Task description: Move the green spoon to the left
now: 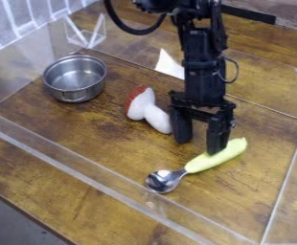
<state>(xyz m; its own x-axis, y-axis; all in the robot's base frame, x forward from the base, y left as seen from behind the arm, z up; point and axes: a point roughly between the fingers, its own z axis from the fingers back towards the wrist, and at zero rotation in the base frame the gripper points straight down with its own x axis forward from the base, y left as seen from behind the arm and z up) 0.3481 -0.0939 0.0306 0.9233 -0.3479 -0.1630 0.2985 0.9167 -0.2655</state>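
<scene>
the green spoon [198, 165] lay on the wooden table [61, 144], right of the white red-tipped object [150, 108] — the gripper [202, 137] hung at its handle, jaws apart — the move left remained undone.

round steel bowl [75, 77] upright on wooden tabletop [100, 144], left rear area, interior looks bare; white stubby object with red tip [148, 109] lying on tabletop near centre, red end toward bowl, well apart from it; clear plastic walls [75, 177] enclosing work area, low front edge running diagonally across foreground; white paper-like scrap [171, 62] at rear past centre; grey tiled wall [4, 24] at upper left behind enclosure
</scene>
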